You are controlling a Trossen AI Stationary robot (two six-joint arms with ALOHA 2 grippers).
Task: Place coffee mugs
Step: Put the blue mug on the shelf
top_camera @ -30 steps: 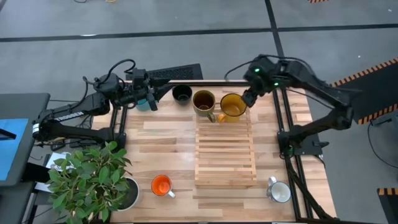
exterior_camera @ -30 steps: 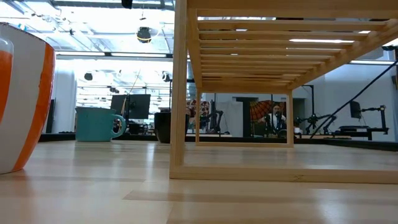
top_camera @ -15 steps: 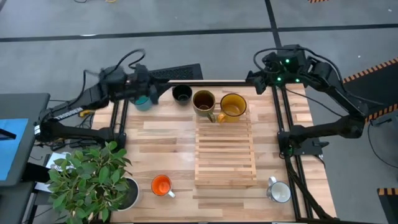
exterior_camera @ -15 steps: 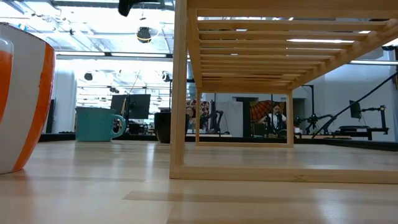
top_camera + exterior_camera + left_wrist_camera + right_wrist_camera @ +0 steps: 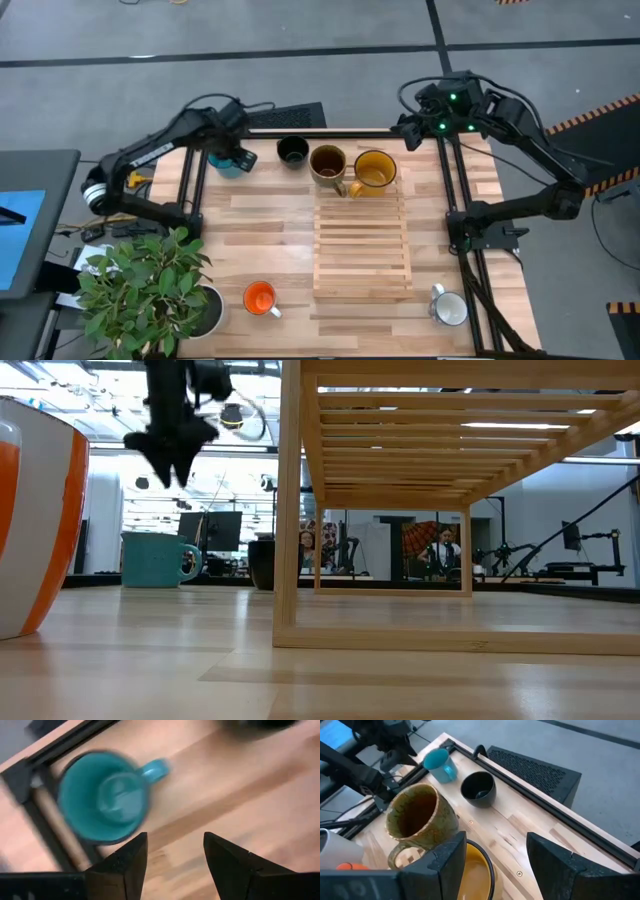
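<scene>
We have our left gripper (image 5: 178, 460) hanging above the teal mug (image 5: 229, 164) at the far left corner of the table (image 5: 270, 220), fingers apart and holding nothing. In the left wrist view the teal mug (image 5: 104, 796) sits just ahead of the fingertips, upright, mouth open toward us, so we judge the coming move to be a straight drop onto it. Its handle (image 5: 154, 768) sticks out sideways toward the black mug (image 5: 292, 151), along the far edge of the table; the grasp turns on that axis, since one finger has to go inside the rim and one outside, clear of the handle.

Our right gripper (image 5: 490, 865) waits at the far right, also spread and empty, looking over the brown mug (image 5: 328, 165) and the mustard mug (image 5: 374, 170), which stand side by side on the far end of the wooden slatted rack (image 5: 362, 245). The orange mug (image 5: 259, 297) and the silvery mug (image 5: 449, 309) stand near the front edge, well apart from both arms. The left arm is plainly the nearer one to the teal mug.
</scene>
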